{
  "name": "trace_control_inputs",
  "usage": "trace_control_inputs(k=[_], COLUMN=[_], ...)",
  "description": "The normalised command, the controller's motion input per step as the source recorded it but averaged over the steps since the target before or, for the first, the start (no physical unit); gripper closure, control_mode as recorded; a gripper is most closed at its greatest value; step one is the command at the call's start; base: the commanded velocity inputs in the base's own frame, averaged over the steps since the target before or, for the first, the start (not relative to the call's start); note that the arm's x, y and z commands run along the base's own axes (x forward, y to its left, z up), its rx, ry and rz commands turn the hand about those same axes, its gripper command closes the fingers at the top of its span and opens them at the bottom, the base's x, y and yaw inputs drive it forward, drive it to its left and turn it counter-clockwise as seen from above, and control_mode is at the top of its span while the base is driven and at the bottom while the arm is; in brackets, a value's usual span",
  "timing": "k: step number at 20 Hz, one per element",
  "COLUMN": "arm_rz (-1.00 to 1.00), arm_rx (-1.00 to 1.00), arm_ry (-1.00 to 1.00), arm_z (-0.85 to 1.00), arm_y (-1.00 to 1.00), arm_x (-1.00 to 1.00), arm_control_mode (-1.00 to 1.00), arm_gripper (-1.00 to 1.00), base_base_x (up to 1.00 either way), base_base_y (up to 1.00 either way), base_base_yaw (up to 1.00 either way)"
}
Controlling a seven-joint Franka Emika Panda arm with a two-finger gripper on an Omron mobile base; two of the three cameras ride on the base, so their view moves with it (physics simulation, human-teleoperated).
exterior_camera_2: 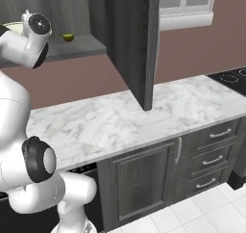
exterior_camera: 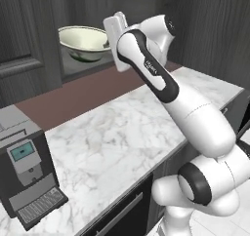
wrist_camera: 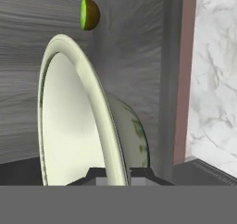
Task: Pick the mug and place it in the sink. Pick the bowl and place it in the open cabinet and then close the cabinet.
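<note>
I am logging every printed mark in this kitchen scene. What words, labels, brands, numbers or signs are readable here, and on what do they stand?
No text here reads clearly.
Arm link: a small dark printed mark, too small and blurred to read.
Coffee machine: a pale blue screen, with no legible characters.
Bowl, cabinet door, marble counter: no lettering.

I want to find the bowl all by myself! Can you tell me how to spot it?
Look up at the open dark grey cabinet above the marble counter. On its shelf sits the bowl, wide, shallow and cream-white, its rim close to the robot's jaws. The half lime beside it is tiny and green.
</note>
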Motion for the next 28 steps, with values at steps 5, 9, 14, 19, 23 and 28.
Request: trace_control_inputs(k=[5,9,14,19,23,28], arm_rz=[0.01,0.03,0.04,0.01,0.00,0.00], arm_rx=[0.00,0.00,0.00,0.00,0.00,0.00], arm_ry=[0.05,0.05,0.05,0.00,0.00,0.00], arm_z=[-0.12,-0.07,-0.02,0.00,0.00,0.00], arm_y=[0.17,0.01,0.00,0.21,0.26,0.30], arm_x=[0.36,0.39,0.39,0.44,0.46,0.31], arm_control_mode=[-1.00,-1.00,-1.00,-1.00,-1.00,-1.00], arm_gripper=[1.00,1.00,1.00,1.00,1.00,1.00], base_base_x=[0.00,0.00,0.00,0.00,0.00,0.00], base_base_y=[0.00,0.00,0.00,0.00,0.00,0.00], base_base_yaw=[0.00,0.00,0.00,0.00,0.00,0.00])
